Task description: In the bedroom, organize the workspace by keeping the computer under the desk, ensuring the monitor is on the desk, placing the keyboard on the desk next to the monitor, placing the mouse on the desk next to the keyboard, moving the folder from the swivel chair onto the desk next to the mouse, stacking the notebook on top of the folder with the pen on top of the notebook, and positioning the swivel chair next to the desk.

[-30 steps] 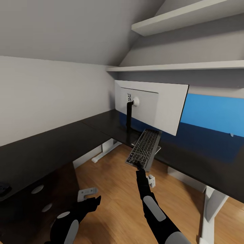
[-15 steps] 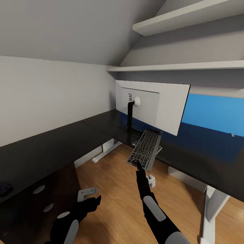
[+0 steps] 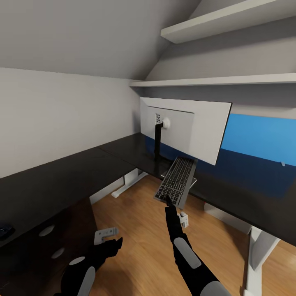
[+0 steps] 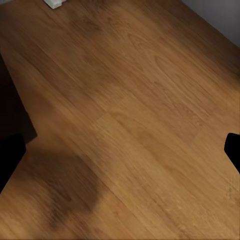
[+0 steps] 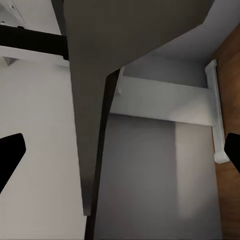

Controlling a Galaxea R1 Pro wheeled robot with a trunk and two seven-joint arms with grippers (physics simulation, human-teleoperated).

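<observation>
Barely anything has shifted since a second ago: the view has nudged a touch and the keyboard (image 3: pixel 176 181) sits about where it was, tilted up off the bench (image 3: pixel 65 176) edge. Right gripper (image 3: pixel 167 201) is by its near end, fingers wide open. Keyboard's far end is just below the monitor (image 3: pixel 185 128), which stands on the bench. Left gripper (image 3: pixel 114 242) hangs low over the wood floor (image 4: pixel 130 110), fingers (image 4: pixel 10 157) spread wide.

Black keyboard (image 3: pixel 176 181) — tilted off desk (image 3: pixel 230 189) edge
</observation>
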